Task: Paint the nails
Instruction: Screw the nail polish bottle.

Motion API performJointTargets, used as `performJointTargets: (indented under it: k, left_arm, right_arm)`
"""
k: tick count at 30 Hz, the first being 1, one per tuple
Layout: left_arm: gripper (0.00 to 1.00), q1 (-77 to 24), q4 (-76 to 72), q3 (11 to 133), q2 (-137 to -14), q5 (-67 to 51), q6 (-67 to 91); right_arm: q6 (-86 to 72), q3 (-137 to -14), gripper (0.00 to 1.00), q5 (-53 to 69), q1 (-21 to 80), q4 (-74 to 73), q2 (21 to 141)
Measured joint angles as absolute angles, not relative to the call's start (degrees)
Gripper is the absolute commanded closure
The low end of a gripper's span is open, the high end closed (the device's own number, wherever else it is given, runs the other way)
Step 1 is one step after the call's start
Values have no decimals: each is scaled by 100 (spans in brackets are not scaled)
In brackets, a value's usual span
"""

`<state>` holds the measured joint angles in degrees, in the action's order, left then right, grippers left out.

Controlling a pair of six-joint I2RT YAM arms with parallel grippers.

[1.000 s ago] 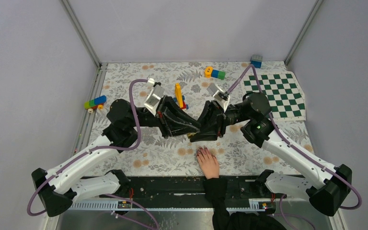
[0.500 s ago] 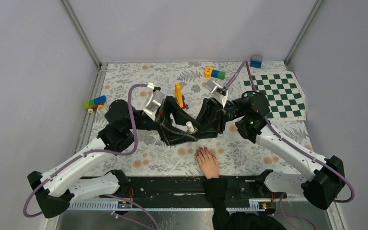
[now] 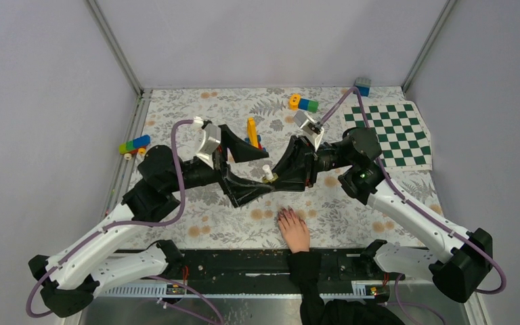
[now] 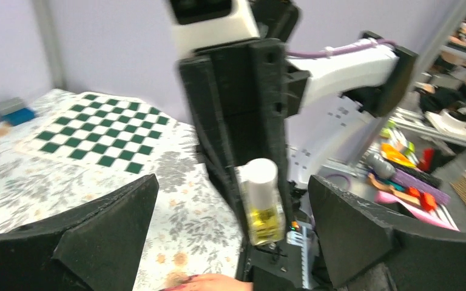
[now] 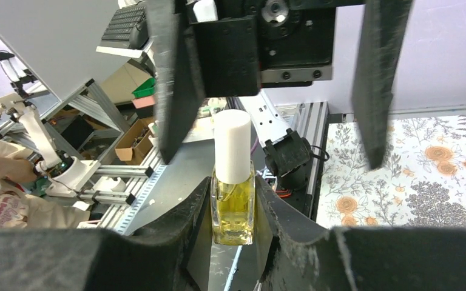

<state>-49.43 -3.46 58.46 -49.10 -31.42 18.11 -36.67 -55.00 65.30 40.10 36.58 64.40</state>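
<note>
Presently, the nails (image 3: 286, 214) are seen at the fingertips of a pale hand (image 3: 295, 232) laid flat on the floral table (image 3: 176, 108), at about 6 o'clock from both grippers and apart from them. The right gripper (image 3: 275, 177) is closed around a small bottle (image 5: 233, 213) of yellowish liquid with a white cap (image 5: 232, 144). The left gripper (image 4: 230, 185) is spread wide, its fingers (image 4: 106, 227) flanking the bottle without touching it. Single nails are small but can be counted. The blurred left wrist view cuts the hand off at its lower edge, possibly showing one nail.
</note>
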Motion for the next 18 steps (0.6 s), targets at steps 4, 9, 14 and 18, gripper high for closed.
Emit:
performJointTargets:
  k: [4,9,14,18]
  left_arm:
    - [1,-4694,-228,5697,-4652,-2578,1844]
    - [1,-4394,-379,5529,-4462,-2432,2078]
    - [1,-4375,-574,5470,-4626,-2471,2388]
    - [2,-4316,-569,5472,-5013,-2351,2724]
  right_arm:
    - [-3347,-5500,100,6390,4007,3345,6274]
    - [-2676,-5507,100,5900,4007,2473,6147]
    - [-1883,-5548,100,4890,4001,1264,6121]
    - [-1437,-5548,100,4040,4001,602,6121]
